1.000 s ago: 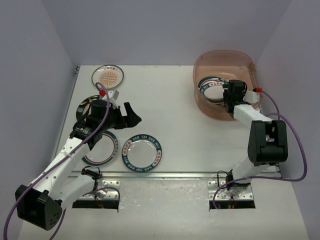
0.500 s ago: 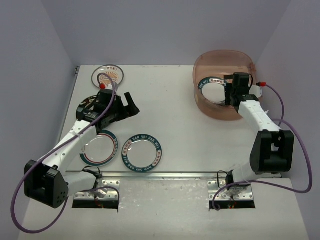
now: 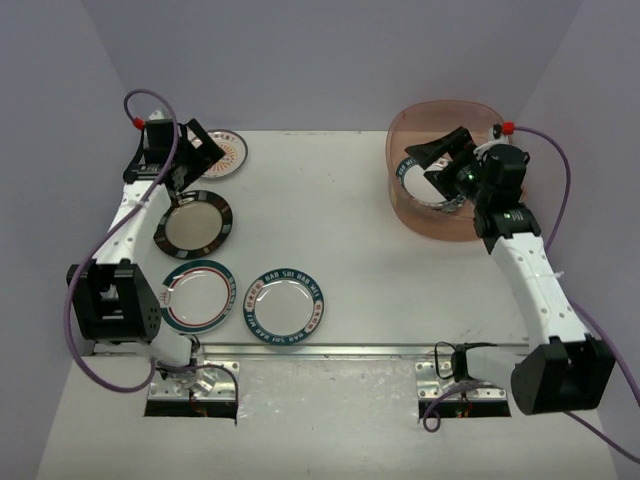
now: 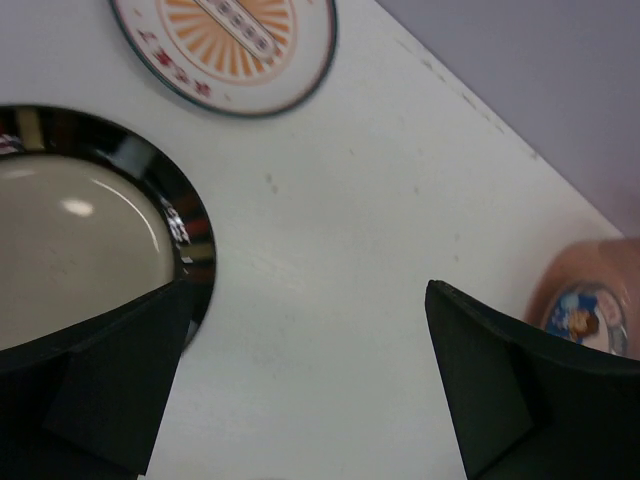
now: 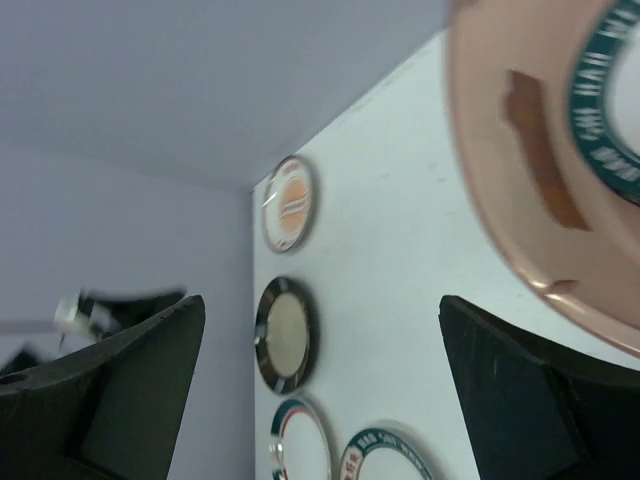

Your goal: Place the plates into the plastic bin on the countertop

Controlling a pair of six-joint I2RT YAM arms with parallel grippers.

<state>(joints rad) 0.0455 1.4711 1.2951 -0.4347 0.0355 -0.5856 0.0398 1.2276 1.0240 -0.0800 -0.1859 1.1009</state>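
Plates (image 3: pixel 412 188) inside the plastic bin (image 3: pixel 445 118) lie partly hidden by right hand (image 3: pixel 432 160).

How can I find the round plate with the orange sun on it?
Look at the flat white countertop and go to its far left corner. The round orange sunburst plate lies there, just beyond the round black-rimmed plate. Only it has orange rays in its middle; its neighbours have plain middles.
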